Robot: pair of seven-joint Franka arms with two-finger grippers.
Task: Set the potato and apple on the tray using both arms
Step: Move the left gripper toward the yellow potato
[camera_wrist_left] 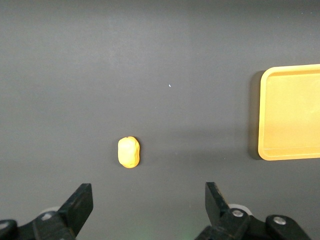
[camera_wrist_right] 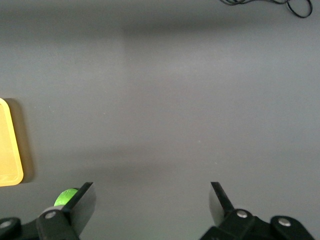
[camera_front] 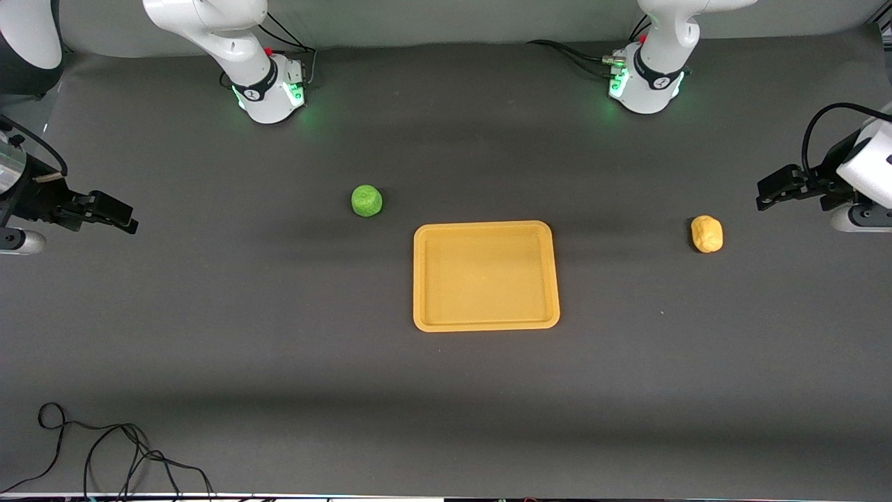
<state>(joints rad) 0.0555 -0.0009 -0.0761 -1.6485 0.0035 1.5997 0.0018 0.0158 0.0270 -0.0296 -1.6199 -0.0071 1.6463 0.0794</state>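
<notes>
The yellow-orange tray (camera_front: 486, 322) lies flat at the table's middle with nothing on it. The green apple (camera_front: 366, 200) sits on the table, farther from the front camera than the tray and toward the right arm's end. The potato (camera_front: 706, 233) lies toward the left arm's end. My left gripper (camera_front: 768, 193) is open and empty, up in the air past the potato at the table's end; its wrist view shows the potato (camera_wrist_left: 128, 152) and a tray corner (camera_wrist_left: 290, 115). My right gripper (camera_front: 125, 222) is open and empty at the other end; its wrist view shows the apple (camera_wrist_right: 65, 197) and the tray's edge (camera_wrist_right: 9, 150).
Both arm bases (camera_front: 268, 90) (camera_front: 647, 84) with green lights stand along the table's back. A loose black cable (camera_front: 104, 453) lies at the front corner toward the right arm's end and also shows in the right wrist view (camera_wrist_right: 280, 5).
</notes>
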